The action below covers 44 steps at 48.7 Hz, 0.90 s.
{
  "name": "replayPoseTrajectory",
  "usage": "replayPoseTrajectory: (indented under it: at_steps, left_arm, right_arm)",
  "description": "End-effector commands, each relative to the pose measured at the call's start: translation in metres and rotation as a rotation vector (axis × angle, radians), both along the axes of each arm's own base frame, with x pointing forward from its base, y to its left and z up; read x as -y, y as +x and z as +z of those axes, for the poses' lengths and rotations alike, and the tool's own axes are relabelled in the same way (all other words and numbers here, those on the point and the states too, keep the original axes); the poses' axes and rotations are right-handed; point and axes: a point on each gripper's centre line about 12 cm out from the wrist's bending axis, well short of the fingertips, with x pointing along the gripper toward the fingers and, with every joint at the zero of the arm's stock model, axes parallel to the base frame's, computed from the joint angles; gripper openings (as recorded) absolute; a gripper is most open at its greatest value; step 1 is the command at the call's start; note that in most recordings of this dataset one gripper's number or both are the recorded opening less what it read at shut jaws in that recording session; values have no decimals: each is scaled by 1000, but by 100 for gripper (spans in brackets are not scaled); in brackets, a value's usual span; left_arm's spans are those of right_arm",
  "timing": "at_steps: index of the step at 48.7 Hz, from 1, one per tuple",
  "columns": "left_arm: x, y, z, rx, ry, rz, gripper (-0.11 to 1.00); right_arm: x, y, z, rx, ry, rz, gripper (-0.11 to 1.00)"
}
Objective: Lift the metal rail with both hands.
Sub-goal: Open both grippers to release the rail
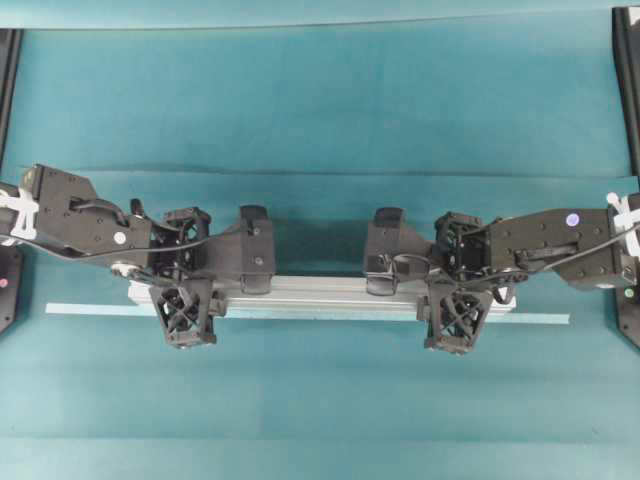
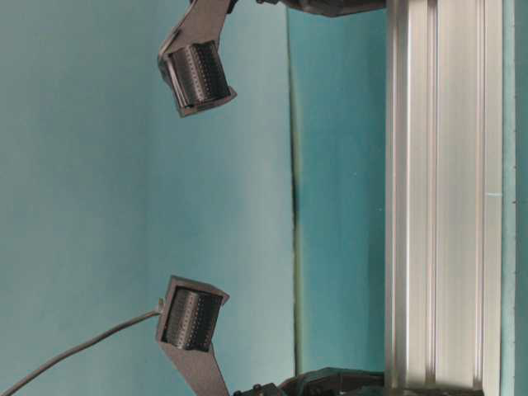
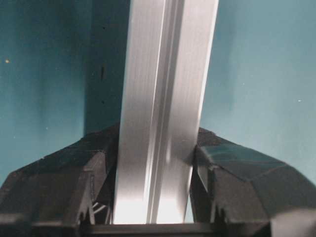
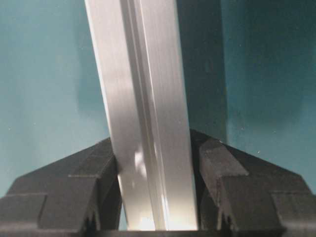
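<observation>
on teal table, one metal rail (image 1: 320,292), two grippers

Teal table (image 1: 320,100) w/ tape strip (image 1: 90,309)

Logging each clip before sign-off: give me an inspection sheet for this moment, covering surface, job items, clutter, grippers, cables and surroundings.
Surface: teal cloth, creased.
Job's things: metal rail lying level across the middle, its shadow falling on the cloth below it.
Clutter: pale tape strip alongside the rail.
Grippers: left gripper and right gripper each shut on the rail, one near each end.
Cables: black cable trailing from one wrist camera mount.
Surroundings: black frame posts at the edges.
</observation>
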Motion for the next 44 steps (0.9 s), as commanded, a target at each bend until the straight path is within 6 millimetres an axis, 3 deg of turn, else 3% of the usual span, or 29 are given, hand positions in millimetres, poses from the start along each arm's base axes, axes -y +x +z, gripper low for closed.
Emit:
replayPoseTrajectory:
  at_steps: [1, 35, 44]
  left_arm:
    - [-1, -2, 2, 0, -3, 10, 37]
    - [-1, -8, -1, -12, -2, 9, 37]
    - [0, 0, 1, 74, -5, 4, 37]
  right_arm:
    - [3, 2, -2, -2, 4, -20, 39]
    - [6, 10, -3, 15, -2, -17, 39]
    - [12, 6, -6, 3, -7, -30, 39]
